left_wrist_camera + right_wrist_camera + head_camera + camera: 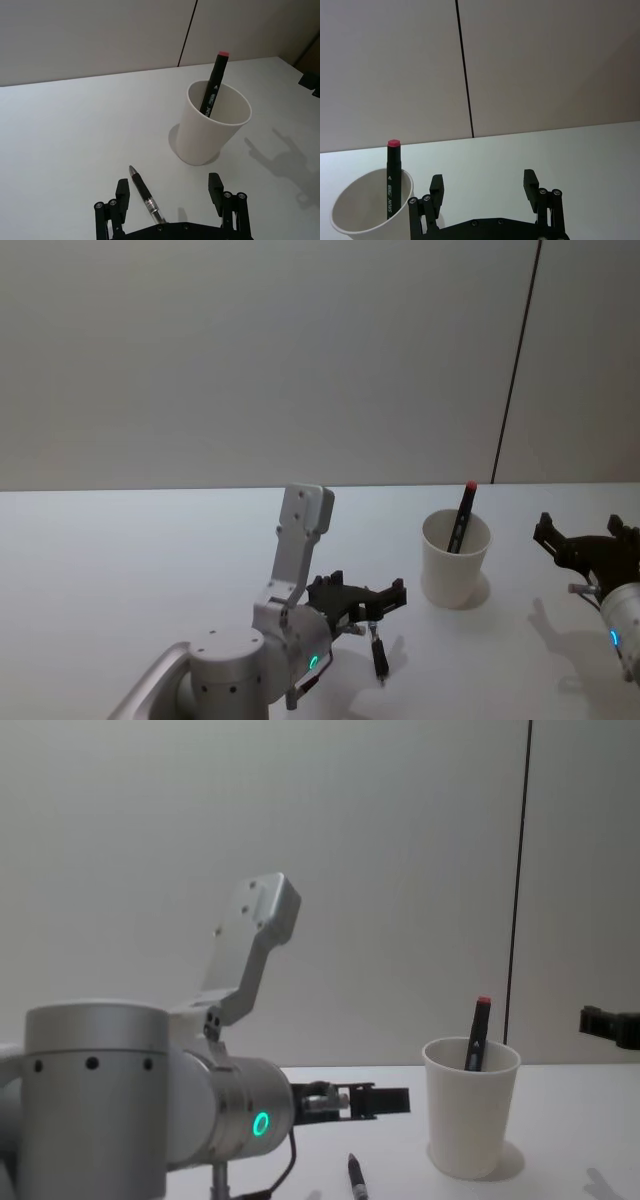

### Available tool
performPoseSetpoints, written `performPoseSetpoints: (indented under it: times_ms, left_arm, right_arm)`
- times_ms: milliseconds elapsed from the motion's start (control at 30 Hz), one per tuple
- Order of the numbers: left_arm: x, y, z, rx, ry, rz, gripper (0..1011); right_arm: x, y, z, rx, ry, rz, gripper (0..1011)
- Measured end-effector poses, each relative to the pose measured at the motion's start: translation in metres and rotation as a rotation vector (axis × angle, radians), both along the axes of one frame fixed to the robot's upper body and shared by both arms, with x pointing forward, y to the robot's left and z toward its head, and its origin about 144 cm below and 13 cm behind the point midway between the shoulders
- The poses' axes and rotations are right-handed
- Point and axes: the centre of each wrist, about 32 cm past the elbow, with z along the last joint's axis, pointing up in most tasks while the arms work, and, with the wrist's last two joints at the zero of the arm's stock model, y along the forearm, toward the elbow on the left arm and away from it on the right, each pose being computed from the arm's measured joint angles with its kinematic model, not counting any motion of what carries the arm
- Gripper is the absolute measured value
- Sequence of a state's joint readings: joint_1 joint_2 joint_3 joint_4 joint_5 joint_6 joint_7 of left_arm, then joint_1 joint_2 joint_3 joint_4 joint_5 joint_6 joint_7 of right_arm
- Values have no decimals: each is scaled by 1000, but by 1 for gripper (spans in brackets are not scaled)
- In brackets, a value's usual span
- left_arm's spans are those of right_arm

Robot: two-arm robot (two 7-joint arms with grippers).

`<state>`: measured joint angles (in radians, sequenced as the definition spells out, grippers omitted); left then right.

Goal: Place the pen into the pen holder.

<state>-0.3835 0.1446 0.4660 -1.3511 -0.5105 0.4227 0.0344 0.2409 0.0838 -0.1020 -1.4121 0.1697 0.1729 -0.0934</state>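
A dark pen (378, 652) (145, 194) (355, 1175) lies flat on the white table, a little to the near left of the pen holder. The pen holder (450, 575) (200, 140) (350, 205) (470, 1130) is a white paper cup standing upright. A black marker with a red cap (463, 515) (214, 85) (392, 175) (477, 1035) leans inside it. My left gripper (368, 590) (169, 185) (360, 1100) hovers open just above the pen, with the pen's near end lying below the gap between the fingers. My right gripper (583, 530) (483, 180) is open and empty to the right of the cup.
The white table (120, 570) stretches left and behind the cup. A pale wall with a dark vertical seam (515, 370) rises behind the table. My left forearm (300, 540) reaches in low from the near left.
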Motion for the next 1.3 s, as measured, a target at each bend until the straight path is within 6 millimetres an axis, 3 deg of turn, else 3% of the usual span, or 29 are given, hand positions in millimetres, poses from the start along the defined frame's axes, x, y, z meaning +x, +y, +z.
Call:
performPoseSetpoints:
  times_ms: [1300]
  left_arm:
    - [31,-23,2,114,194,-58,999]
  right_arm:
    - [0,0,0,0,0,0,1001]
